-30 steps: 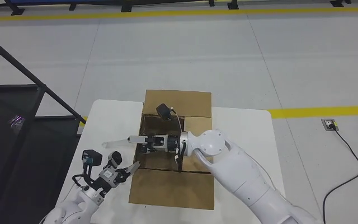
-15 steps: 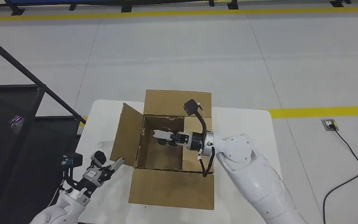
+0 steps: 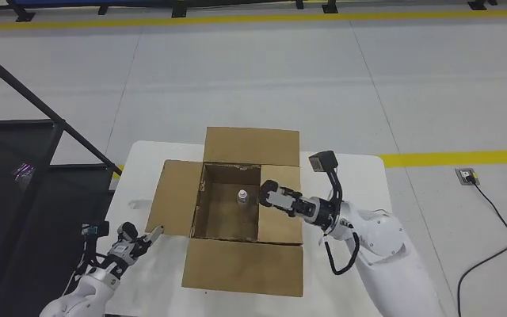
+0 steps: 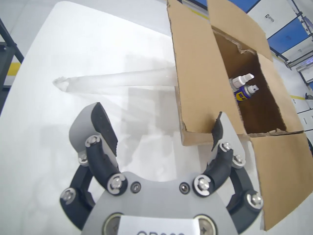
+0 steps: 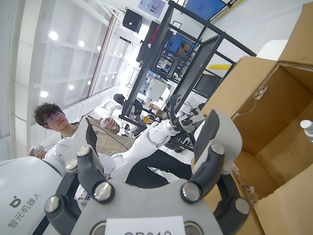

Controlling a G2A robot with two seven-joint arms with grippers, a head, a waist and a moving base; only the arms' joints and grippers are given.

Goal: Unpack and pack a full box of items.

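The cardboard box (image 3: 281, 224) stands on the white table (image 3: 158, 166) with all flaps but the right one folded out. Inside I see a white spray bottle (image 4: 240, 80), whose cap (image 3: 243, 195) faces up, and a blue and yellow spray can (image 4: 244, 94) beside it. My left gripper (image 3: 152, 236) is open and empty over the table, just off the near left corner of the box (image 4: 195, 74). My right gripper (image 3: 267, 192) hovers open and empty over the box's right rim, with the box (image 5: 269, 123) and the bottle cap (image 5: 305, 125) beside it.
A clear strip of tape (image 4: 117, 81) lies on the table, running out from under the left flap. Bare table spreads to the left of the box. A black metal frame (image 3: 47, 127) stands beyond the table's left edge.
The right gripper drew back from the box's left side to its right rim and no longer holds the tape strip. The left flap has dropped flat. The left gripper pulled back toward the table's near left.
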